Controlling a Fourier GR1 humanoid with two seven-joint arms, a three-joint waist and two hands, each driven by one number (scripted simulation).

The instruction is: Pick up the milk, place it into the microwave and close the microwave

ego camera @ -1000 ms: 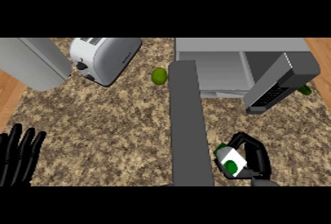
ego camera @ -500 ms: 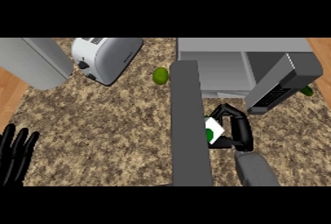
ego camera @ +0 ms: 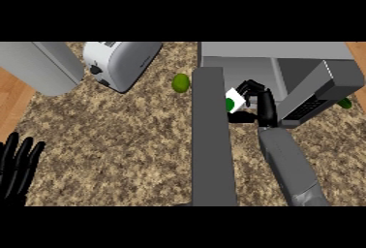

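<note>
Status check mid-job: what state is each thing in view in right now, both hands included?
microwave: open, nothing set inside that I can see.
microwave door: swung fully out toward the robot.
milk: held in front of the microwave's opening.
right hand: curled round the milk.
left hand: open, resting at the lower left edge.

Stone counter point(ego camera: 121, 145): toaster point(ego camera: 118, 60), microwave point(ego camera: 286, 51), green fruit point(ego camera: 181, 83)

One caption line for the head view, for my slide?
Right hand holds the milk at the open microwave; left hand rests open.
</note>
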